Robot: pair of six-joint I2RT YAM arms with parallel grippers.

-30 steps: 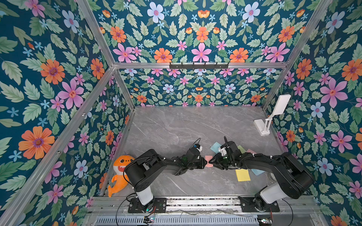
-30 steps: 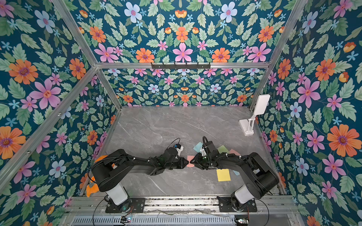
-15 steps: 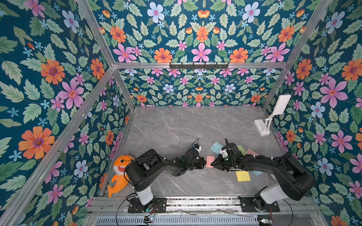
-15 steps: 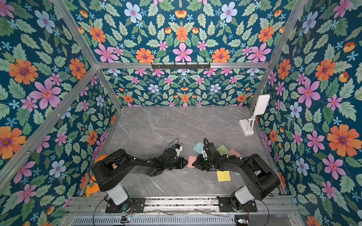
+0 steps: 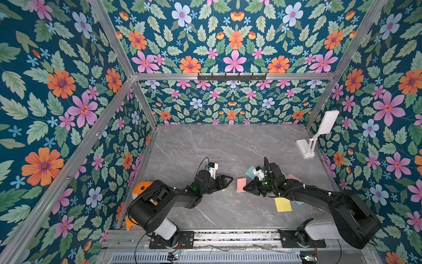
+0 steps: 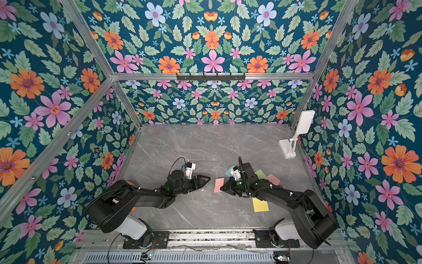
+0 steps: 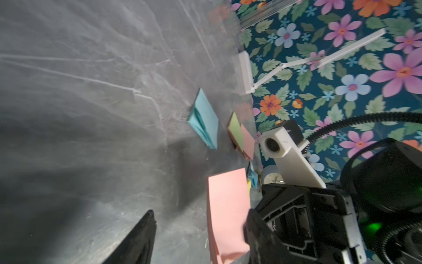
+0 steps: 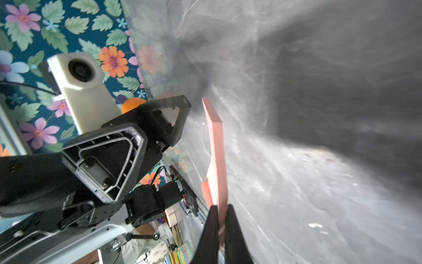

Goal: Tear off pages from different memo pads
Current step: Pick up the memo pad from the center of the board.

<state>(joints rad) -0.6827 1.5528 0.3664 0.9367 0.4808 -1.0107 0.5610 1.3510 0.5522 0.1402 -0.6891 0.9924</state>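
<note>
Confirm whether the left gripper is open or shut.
Open. In its wrist view the left gripper has fingers wide apart; in both top views it is clear of the pink memo pad.

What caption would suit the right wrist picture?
Right gripper pinching the pink memo pad by its edge, open left gripper close beside.

Seen in both top views from high above the near edge, looking down and back over the whole grey table (image 5: 205,141); seen from the wrists close and low, facing each other across the pink pad (image 7: 226,205), shared by all four.
</note>
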